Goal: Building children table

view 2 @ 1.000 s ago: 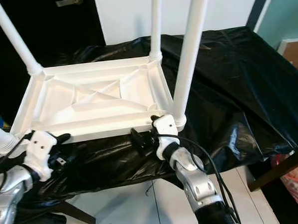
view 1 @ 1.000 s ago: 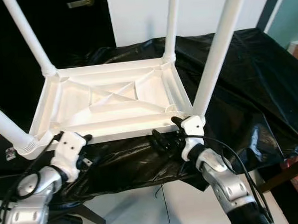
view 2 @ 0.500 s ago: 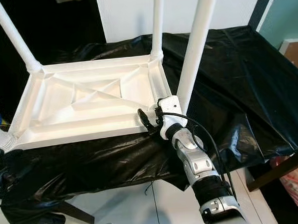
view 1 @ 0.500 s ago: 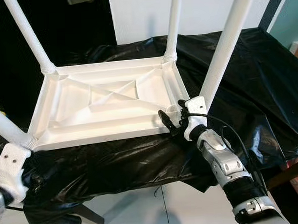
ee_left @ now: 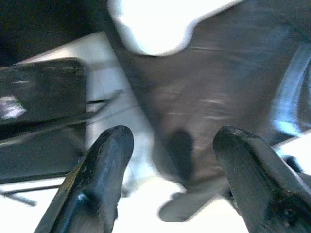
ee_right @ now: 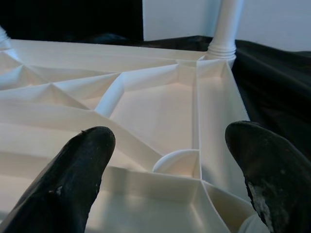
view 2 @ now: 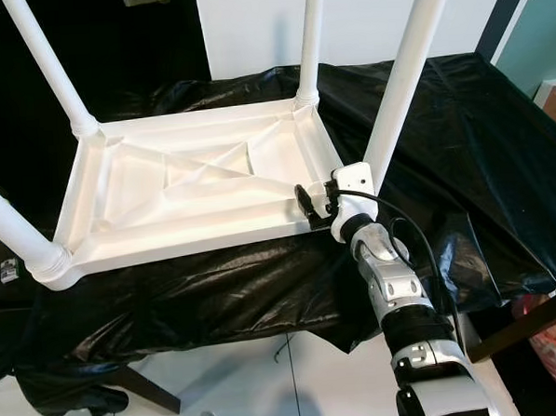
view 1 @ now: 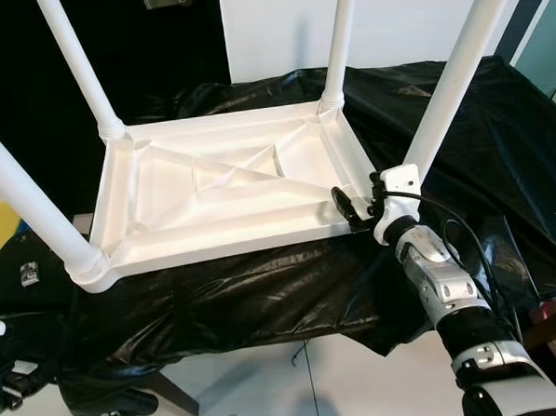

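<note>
From the head, the white table (view 1: 226,197) lies upside down on the black sheet (view 1: 461,133), legs pointing up, long side running left to right. The right gripper (view 1: 353,207) sits at its near right corner, beside a leg (view 1: 449,87).

Right wrist: fingers (ee_right: 73,179) spread over the corner's ribbed underside.

Left wrist: left gripper (ee_left: 170,145) released, low beside the sheet's hanging edge, above floor (ee_left: 146,194).

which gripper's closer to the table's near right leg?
Right. The right gripper is at the table edge beside that leg; the left gripper hangs low, off the near left corner.
</note>
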You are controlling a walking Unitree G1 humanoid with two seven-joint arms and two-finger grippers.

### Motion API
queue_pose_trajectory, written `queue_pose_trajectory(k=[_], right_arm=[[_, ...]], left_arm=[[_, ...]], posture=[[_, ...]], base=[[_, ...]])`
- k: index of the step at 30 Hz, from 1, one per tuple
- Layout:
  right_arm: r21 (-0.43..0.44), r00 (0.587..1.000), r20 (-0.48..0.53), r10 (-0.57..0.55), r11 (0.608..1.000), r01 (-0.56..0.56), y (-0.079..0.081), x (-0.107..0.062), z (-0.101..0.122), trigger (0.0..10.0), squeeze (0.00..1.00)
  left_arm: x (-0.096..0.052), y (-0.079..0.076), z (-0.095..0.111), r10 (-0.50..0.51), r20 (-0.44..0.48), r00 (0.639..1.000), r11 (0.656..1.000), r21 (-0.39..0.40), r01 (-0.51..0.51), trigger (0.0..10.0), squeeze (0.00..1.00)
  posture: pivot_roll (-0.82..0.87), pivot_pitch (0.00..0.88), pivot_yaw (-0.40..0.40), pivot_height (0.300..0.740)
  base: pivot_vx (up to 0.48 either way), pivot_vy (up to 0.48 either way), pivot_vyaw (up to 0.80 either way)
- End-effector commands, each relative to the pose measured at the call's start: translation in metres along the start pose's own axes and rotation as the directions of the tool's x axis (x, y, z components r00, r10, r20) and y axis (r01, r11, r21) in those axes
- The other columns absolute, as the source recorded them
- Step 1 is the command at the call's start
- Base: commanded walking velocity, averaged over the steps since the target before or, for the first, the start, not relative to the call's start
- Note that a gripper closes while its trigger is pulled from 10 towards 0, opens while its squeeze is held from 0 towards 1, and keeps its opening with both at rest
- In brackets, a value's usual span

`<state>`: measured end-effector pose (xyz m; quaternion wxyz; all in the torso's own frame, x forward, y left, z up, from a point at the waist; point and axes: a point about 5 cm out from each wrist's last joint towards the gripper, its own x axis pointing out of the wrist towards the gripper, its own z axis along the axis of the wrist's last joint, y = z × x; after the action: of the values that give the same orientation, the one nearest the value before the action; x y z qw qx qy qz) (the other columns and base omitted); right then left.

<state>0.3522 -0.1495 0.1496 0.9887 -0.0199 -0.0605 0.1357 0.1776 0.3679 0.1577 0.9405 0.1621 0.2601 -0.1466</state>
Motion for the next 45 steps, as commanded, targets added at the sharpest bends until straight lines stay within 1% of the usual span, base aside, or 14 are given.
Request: queue_pose_trajectory(k=[1,4,7,11,14,19,21,23,24,26,32,37,41,45], right_arm=[[0.003,0.996,0.029,-0.087,0.996,0.087,-0.021,-0.001,0.006,10.0,0.00],[-0.003,0.990,0.036,-0.138,0.990,0.138,-0.032,-0.001,0.008,10.0,0.00],[-0.016,0.988,0.033,-0.153,0.988,0.154,-0.037,-0.001,0.008,10.0,0.00],[-0.019,0.982,0.028,-0.187,0.982,0.188,-0.051,-0.001,0.008,10.0,0.00],[-0.022,0.975,0.024,-0.220,0.975,0.220,-0.060,-0.004,0.007,10.0,0.00],[-0.018,0.982,0.025,-0.186,0.982,0.187,-0.047,-0.008,0.002,10.0,0.00],[-0.018,0.982,0.025,-0.186,0.982,0.187,-0.047,-0.008,0.002,10.0,0.00],[-0.012,0.987,0.015,-0.163,0.987,0.163,-0.034,-0.016,-0.008,10.0,0.00],[-0.012,0.987,0.015,-0.163,0.987,0.163,-0.034,-0.016,-0.008,10.0,0.00],[0.011,0.989,-0.026,-0.147,0.989,0.147,-0.018,-0.032,-0.025,10.0,0.00],[0.027,0.988,-0.081,-0.134,0.990,0.136,-0.007,-0.047,-0.042,10.0,0.00],[0.046,0.959,-0.197,-0.201,0.976,0.214,-0.006,-0.065,-0.068,10.0,0.00],[0.049,0.950,-0.218,-0.225,0.969,0.241,-0.005,-0.068,-0.070,10.0,0.00],[0.068,0.938,-0.229,-0.260,0.957,0.282,-0.003,-0.066,-0.070,10.0,0.00]], left_arm=[[-0.003,0.026,-0.005,0.145,-0.025,0.989,0.989,0.022,-0.145,10.0,0.00],[0.010,0.058,0.010,0.357,0.059,0.932,0.934,-0.005,-0.357,10.0,0.00],[0.017,0.063,0.018,0.405,0.107,0.908,0.914,-0.034,-0.404,10.0,0.00],[0.042,0.063,0.044,0.437,0.245,0.866,0.899,-0.154,-0.410,10.0,0.00],[0.084,0.036,0.086,0.365,0.413,0.834,0.925,-0.264,-0.274,10.0,0.00],[0.107,0.010,0.103,0.266,0.503,0.823,0.953,-0.268,-0.145,10.0,0.00],[0.107,0.010,0.103,0.266,0.503,0.823,0.953,-0.268,-0.145,10.0,0.00],[0.125,-0.016,0.107,0.184,0.538,0.822,0.967,-0.247,-0.055,10.0,0.00],[0.125,-0.016,0.107,0.184,0.538,0.822,0.967,-0.247,-0.055,10.0,0.00],[0.135,-0.048,0.111,0.097,0.576,0.812,0.973,-0.225,0.044,10.0,0.00],[0.138,-0.072,0.117,0.026,0.612,0.790,0.968,-0.212,0.132,10.0,0.00],[0.136,-0.118,0.121,-0.140,0.657,0.741,0.937,-0.154,0.313,10.0,0.00],[0.133,-0.138,0.124,-0.172,0.675,0.718,0.923,-0.145,0.357,10.0,0.00],[0.130,-0.176,0.130,-0.228,0.695,0.681,0.888,-0.138,0.438,10.0,0.00]], posture=[[0.08,0.067,0.002,0.740],[0.08,0.060,0.007,0.740],[0.07,0.058,0.013,0.740],[0.07,0.052,0.021,0.740],[0.06,0.052,0.028,0.740],[0.03,0.056,0.037,0.740],[0.03,0.056,0.037,0.740],[0.03,0.065,0.033,0.740],[0.03,0.065,0.033,0.740],[0.02,0.075,0.023,0.740],[0.02,0.087,0.012,0.740],[0.02,0.110,-0.012,0.740],[0.02,0.118,-0.019,0.740],[0.02,0.128,-0.035,0.740]], base=[[0.000,0.000,0.00],[0.000,0.000,0.00],[0.000,0.000,0.00],[0.000,0.000,0.00],[0.000,0.000,0.00],[0.000,0.000,0.00],[0.000,0.000,0.00],[0.000,0.000,0.00],[0.000,0.000,0.00],[0.000,0.000,0.00],[0.000,0.000,0.00],[0.000,0.000,0.00],[0.000,0.000,0.00],[0.000,0.000,0.00]])
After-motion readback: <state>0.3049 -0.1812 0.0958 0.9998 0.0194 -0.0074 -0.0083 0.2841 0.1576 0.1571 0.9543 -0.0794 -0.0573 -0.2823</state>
